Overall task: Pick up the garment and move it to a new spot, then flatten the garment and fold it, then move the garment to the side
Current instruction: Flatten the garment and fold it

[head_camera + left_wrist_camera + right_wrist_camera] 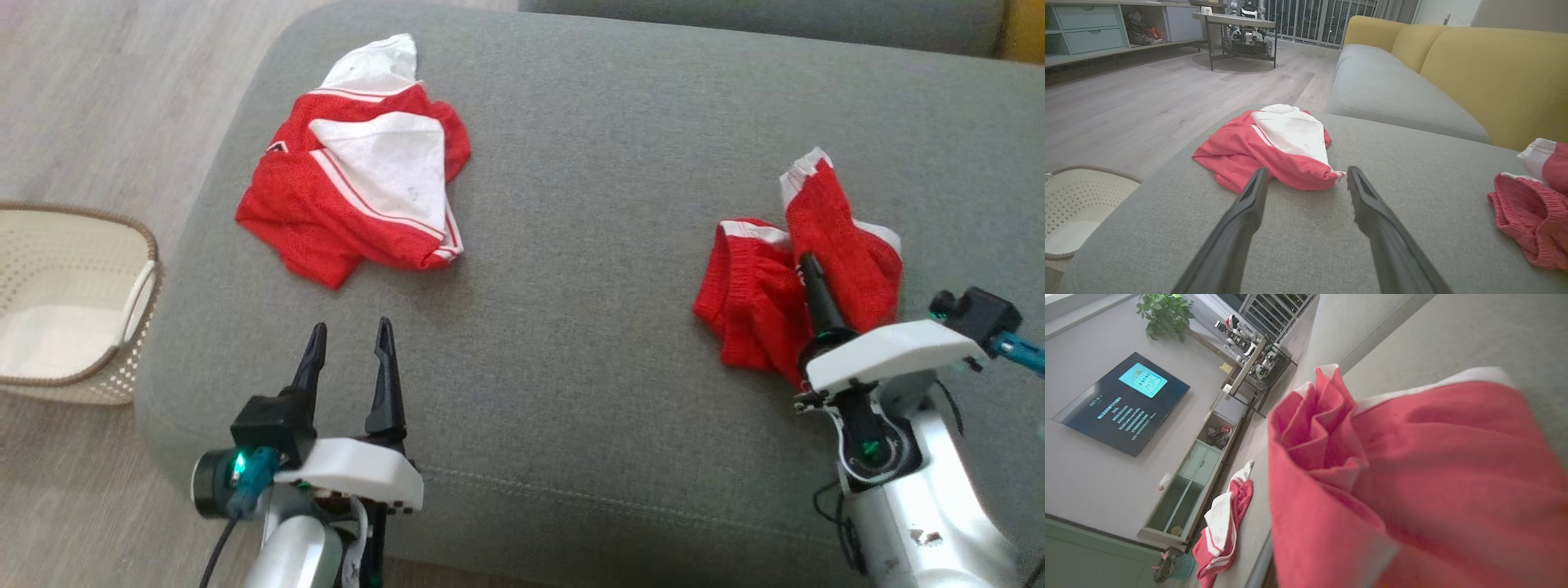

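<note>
Evidently our right end effector [810, 269] pinches the red shorts [747, 294], which we judge soft, light and floppy, by a bunched fold; our left end effector [351, 327] gapes empty.

Home living room — sofa [1474, 73], television [1122, 402], laundry basket [73, 302]

The shorts [759, 302] are red with white trim. The shirt [359, 196] is red with white panels and thin white stripes. The sofa seat [571, 245] is plain grey, its backrest [1494, 73] yellow. The basket [82, 245] is cream with a brown rim. The floor [98, 98] is pale wood grain.
</note>
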You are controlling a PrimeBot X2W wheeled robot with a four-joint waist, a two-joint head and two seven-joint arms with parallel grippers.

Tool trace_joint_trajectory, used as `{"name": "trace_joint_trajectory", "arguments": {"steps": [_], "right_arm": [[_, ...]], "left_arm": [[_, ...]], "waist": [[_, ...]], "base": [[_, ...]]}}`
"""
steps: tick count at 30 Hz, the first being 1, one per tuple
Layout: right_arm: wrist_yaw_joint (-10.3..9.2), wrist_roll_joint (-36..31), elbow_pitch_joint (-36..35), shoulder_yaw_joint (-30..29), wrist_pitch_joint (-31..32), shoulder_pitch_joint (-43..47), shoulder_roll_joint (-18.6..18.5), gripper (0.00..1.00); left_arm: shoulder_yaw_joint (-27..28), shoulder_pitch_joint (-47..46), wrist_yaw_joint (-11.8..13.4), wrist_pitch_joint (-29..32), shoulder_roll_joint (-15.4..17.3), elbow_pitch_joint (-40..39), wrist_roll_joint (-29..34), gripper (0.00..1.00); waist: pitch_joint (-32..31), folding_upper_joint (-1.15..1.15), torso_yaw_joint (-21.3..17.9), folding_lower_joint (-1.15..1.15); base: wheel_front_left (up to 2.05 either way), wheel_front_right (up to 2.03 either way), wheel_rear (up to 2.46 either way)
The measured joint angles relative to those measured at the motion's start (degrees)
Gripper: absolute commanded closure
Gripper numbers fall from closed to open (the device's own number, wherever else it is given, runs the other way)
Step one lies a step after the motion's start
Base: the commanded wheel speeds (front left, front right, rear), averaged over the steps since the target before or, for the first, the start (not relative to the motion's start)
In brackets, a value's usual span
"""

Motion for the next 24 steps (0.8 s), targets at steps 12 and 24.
{"name": "trace_joint_trajectory", "arguments": {"steps": [12,24], "right_arm": [[0.0,-1.97,1.12,2.53,-0.38,1.15,-0.03,0.0],[0.0,-3.45,-1.13,10.22,2.66,2.44,-0.09,0.0]], "left_arm": [[-0.01,0.81,0.05,0.0,0.0,0.41,0.0,0.0],[-0.09,0.86,0.04,0.0,0.01,0.57,0.0,0.0]], "waist": [[0.29,0.0,1.73,0.0],[0.49,0.0,0.55,0.0]], "base": [[0.0,0.0,0.0],[0.0,0.0,0.0]]}}
